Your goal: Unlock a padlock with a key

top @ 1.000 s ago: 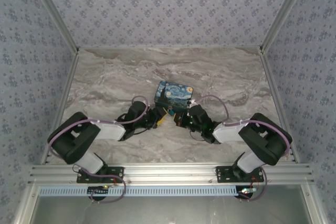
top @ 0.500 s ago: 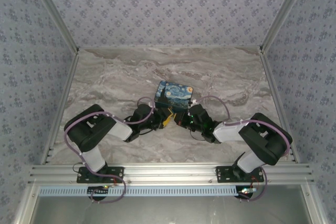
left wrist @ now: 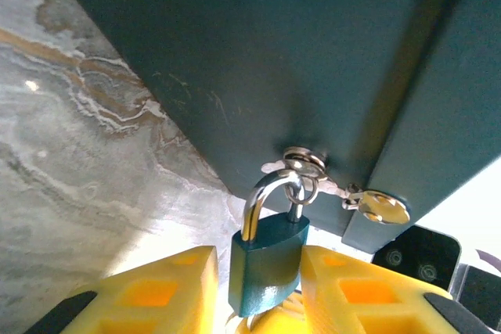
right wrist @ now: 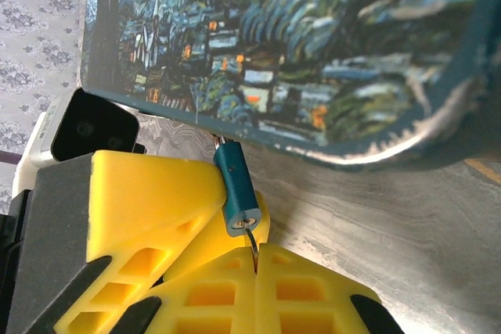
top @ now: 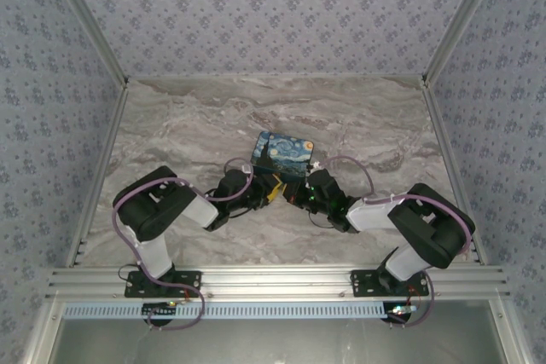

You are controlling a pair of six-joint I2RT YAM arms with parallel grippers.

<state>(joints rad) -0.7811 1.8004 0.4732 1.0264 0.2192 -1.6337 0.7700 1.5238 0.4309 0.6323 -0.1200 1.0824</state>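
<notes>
The grey-veined marble table [top: 171, 142] is carrying a rectangular box printed with a blue-and-yellow starry-night painting [top: 284, 153], lying near the middle within reach of both arms. The left gripper [left wrist: 260, 267] is reaching in from its side with yellow fingers [left wrist: 156, 291] partway open. They are bracketing the lock body, one pad looking pressed against it and a sliver of light showing at the other, so it is probably steadying the lock, not clamping it yet. The right gripper [right wrist: 254, 260] is meeting it head-on with jaws fully closed, pinching the key by its tail so the blade is pointing up at the keyhole. The small blue-teal padlock [left wrist: 266, 260] is hanging at the box's near edge, between the left fingers. Its thin silvery shackle [left wrist: 262, 193] is looping through a small metal ring [left wrist: 304, 163] on the box front, keeping it closed. The slim dark metal key [right wrist: 251, 240] is bridging the right fingertips and the lock's underside, apparently entering the keyhole, though how deep I cannot tell.
</notes>
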